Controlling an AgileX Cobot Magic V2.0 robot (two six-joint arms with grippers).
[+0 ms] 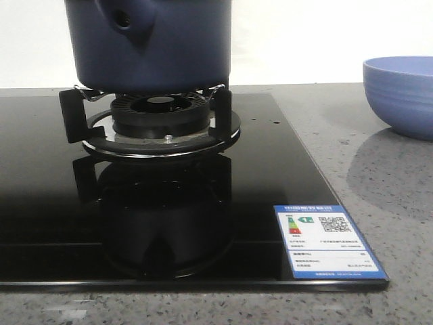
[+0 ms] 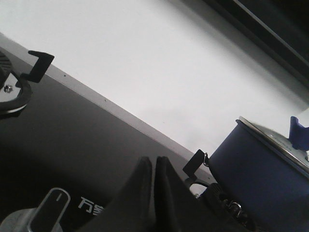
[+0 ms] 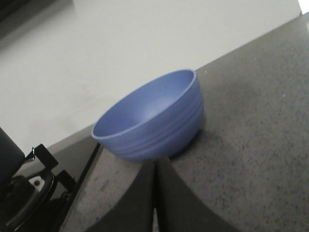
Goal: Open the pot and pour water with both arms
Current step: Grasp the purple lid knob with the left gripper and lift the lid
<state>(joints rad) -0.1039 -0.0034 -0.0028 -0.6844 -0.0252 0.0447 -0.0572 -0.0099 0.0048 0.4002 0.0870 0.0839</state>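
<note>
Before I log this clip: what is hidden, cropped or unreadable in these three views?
- Pot: the front view's top edge crops its rim and lid; only the left wrist view shows a sliver of lid.
- Water in the pot: not visible in any view.
- Bowl: cropped by the front view's right edge.
- Energy label on the stove: print too small to read.
- Both end effectors: absent from the front view.
</note>
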